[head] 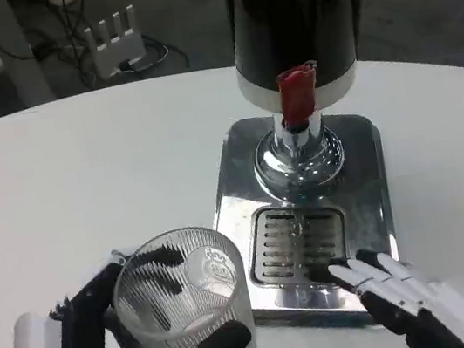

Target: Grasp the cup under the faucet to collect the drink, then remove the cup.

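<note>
Wrapping the ribbed clear cup (183,296) from both sides, the left hand (107,335) clamps its fingers (153,261) around the wall, so the cup stays upright, beside the drip grate (299,247). Right hand (402,297) rests at the tray's (368,196) front edge, fingers together, holding nothing. Beyond the fingertips stands the dispenser (295,14), its red faucet lever (297,93) above the grate.

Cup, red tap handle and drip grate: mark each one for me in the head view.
cup (183,292): head view, on its ribbed clear wall, held by the left hand (107,335).
red tap handle (296,95): head view, on its front face.
drip grate (296,241): head view, on the slotted centre.
</note>
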